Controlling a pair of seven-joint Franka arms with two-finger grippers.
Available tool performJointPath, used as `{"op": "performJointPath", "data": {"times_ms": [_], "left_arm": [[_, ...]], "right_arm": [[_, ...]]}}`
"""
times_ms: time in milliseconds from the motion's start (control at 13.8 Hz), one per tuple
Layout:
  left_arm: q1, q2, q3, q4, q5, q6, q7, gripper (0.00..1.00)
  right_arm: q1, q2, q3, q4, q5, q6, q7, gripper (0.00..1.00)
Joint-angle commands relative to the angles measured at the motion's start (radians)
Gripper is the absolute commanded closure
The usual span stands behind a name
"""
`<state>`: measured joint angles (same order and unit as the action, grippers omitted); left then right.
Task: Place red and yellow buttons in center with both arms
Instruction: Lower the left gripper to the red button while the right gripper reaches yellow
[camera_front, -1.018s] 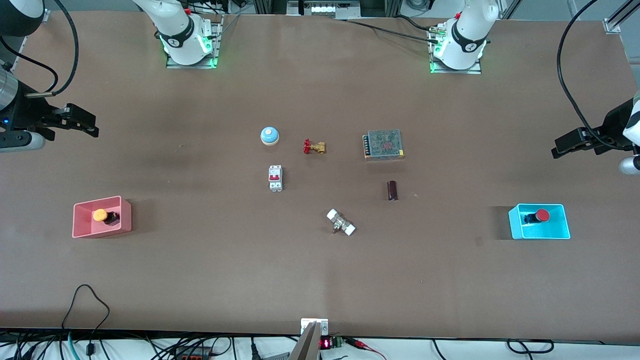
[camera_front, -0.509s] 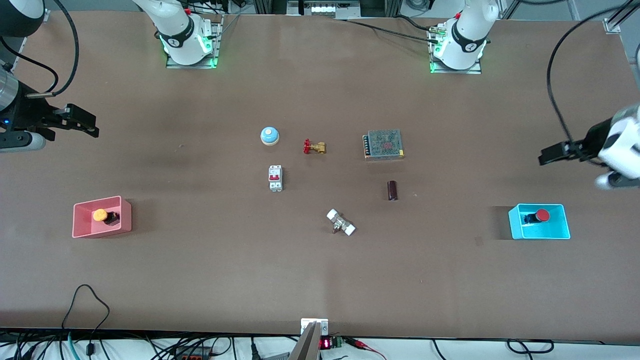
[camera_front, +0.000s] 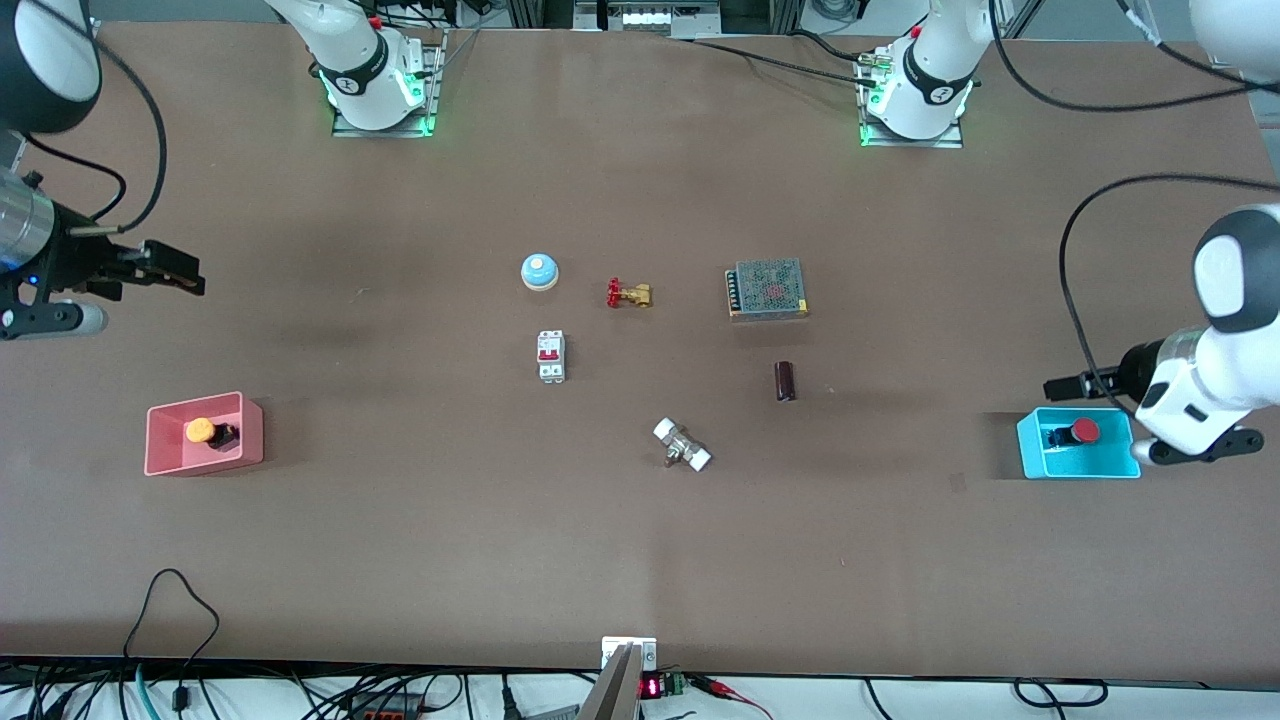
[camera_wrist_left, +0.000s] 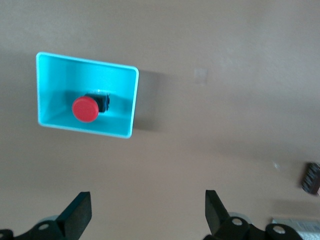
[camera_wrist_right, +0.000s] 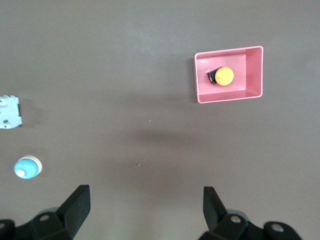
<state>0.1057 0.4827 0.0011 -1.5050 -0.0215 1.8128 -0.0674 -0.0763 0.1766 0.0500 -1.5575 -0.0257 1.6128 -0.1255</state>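
Note:
The red button (camera_front: 1084, 431) lies on its side in the cyan tray (camera_front: 1090, 468) at the left arm's end of the table. My left gripper (camera_front: 1058, 385) is open and empty, in the air over bare table beside that tray. The left wrist view shows the red button (camera_wrist_left: 84, 109) in the cyan tray (camera_wrist_left: 133, 100), ahead of my left gripper (camera_wrist_left: 148, 215). The yellow button (camera_front: 200, 431) lies in the pink tray (camera_front: 200, 462). My right gripper (camera_front: 188, 278) is open and empty, over bare table well away from it. The right wrist view shows the yellow button (camera_wrist_right: 224, 76), the pink tray (camera_wrist_right: 199, 92) and my right gripper (camera_wrist_right: 146, 210).
In the middle of the table lie a blue-and-white bell (camera_front: 539, 271), a red-handled brass valve (camera_front: 628, 294), a white circuit breaker (camera_front: 550, 356), a metal-mesh power supply (camera_front: 767, 289), a dark cylinder (camera_front: 785, 381) and a white-ended fitting (camera_front: 682, 445).
My left arm has swung down and in, bringing its gripper close to the cyan tray. My right gripper has shifted only slightly.

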Motion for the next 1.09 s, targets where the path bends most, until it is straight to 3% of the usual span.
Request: {"op": "performJointPath", "data": {"times_ms": [0, 218, 509, 800, 1018], "left_arm": [[0.034, 0.043, -0.001, -0.035, 0.003, 0.115, 0.006, 0.0], [0.091, 0.1, -0.001, -0.083, 0.002, 0.258, 0.165, 0.0], [0.114, 0.142, -0.001, -0.078, 0.011, 0.293, 0.201, 0.0], [0.114, 0.169, -0.001, -0.081, 0.109, 0.351, 0.216, 0.0], [0.124, 0.185, -0.001, -0.081, 0.094, 0.39, 0.251, 0.0]], "right_arm": [[-0.069, 0.081, 0.002, 0.01, -0.022, 0.085, -0.116, 0.0], [-0.14, 0.168, 0.008, -0.009, -0.033, 0.263, -0.236, 0.0], [-0.229, 0.291, 0.045, -0.05, -0.045, 0.525, -0.339, 0.0], [-0.227, 0.372, 0.045, -0.055, -0.042, 0.65, -0.324, 0.0], [-0.22, 0.403, 0.047, -0.058, -0.036, 0.673, -0.321, 0.0]]}}
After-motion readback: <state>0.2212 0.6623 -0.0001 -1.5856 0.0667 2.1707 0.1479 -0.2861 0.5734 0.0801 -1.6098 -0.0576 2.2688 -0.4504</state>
